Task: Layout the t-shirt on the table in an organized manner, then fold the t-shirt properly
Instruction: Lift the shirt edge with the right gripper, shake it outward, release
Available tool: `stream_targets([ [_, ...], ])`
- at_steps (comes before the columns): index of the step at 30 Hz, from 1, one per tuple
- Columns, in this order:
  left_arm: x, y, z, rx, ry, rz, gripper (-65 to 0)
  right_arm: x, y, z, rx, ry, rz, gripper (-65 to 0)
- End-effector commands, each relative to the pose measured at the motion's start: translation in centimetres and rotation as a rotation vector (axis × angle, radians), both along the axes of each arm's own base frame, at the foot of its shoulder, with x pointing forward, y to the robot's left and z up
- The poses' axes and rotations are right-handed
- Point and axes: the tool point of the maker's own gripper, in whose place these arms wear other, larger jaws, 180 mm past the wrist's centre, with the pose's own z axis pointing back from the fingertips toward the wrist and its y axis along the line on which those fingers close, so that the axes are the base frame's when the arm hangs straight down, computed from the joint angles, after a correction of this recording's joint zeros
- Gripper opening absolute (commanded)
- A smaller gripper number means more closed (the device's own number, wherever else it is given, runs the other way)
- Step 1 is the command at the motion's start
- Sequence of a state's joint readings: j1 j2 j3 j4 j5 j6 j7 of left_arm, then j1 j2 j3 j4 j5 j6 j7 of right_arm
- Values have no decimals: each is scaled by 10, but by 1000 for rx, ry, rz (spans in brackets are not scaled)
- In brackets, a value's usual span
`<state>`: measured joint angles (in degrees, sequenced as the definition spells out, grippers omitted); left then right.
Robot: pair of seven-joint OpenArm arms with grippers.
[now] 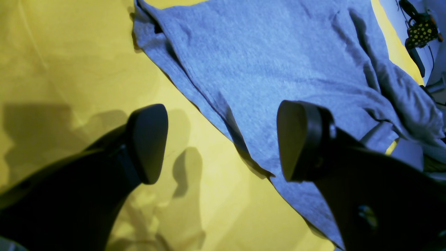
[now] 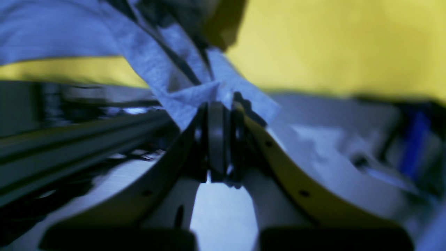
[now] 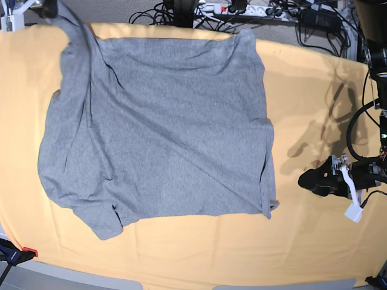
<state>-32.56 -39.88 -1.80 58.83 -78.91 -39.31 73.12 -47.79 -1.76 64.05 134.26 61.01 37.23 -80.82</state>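
The grey t-shirt [image 3: 163, 127] lies spread over the yellow-orange table [image 3: 314, 90], plain side up and wrinkled along its left side. Its far-left corner is pulled up to my right gripper [image 3: 49, 8] at the table's far edge. In the right wrist view that gripper [image 2: 217, 108] is shut on a bunched fold of the t-shirt [image 2: 156, 69]. My left gripper [image 3: 309, 180] hovers open to the right of the shirt's near-right corner. In the left wrist view its fingers [image 1: 148, 143] stand wide apart over the t-shirt [image 1: 278, 52] edge and bare table [image 1: 69, 52].
Cables and a power strip [image 3: 242, 9] lie beyond the far edge. A red-tipped clamp [image 3: 27, 251] sits at the near-left corner. A black polka-dot object [image 1: 421, 33] shows off the table's side. Bare cloth surrounds the shirt on the right and along the front.
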Motion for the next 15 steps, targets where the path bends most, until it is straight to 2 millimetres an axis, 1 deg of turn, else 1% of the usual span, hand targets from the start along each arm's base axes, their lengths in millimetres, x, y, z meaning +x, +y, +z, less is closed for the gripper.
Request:
stream_targets([
  [1,9,4,26,-21,-71,11,-156,-4,-13,6,-56,6,-35,-650],
  [3,9,4,26,-23,-71,11,-156,-12,-34,9,-135,30,-118,-650],
  [4,9,4,27,-26,-72,11,-156,-15,-40,10,-163,35,-144,-650],
  [5,9,3,27,-31,-73,10,-156,-16,-44,11,-176,40,-160,-650],
  [9,9,2,29,-43,-77,8,-156,-16,-43,11,-171,40,-159,-650],
  [10,9,1,29,-43,-76,7,-156,-16,-43,11,-170,39,-162,-607],
  [13,9,1,29,-43,-76,7,-156,-9,-37,12,-127,-1,-165,-403],
  [14,9,1,29,-43,-76,7,-156,-4,-31,14,-104,-25,-137,-352],
  [15,9,1,29,-42,-75,7,-156,1,-24,16,-79,-55,-99,-325],
])
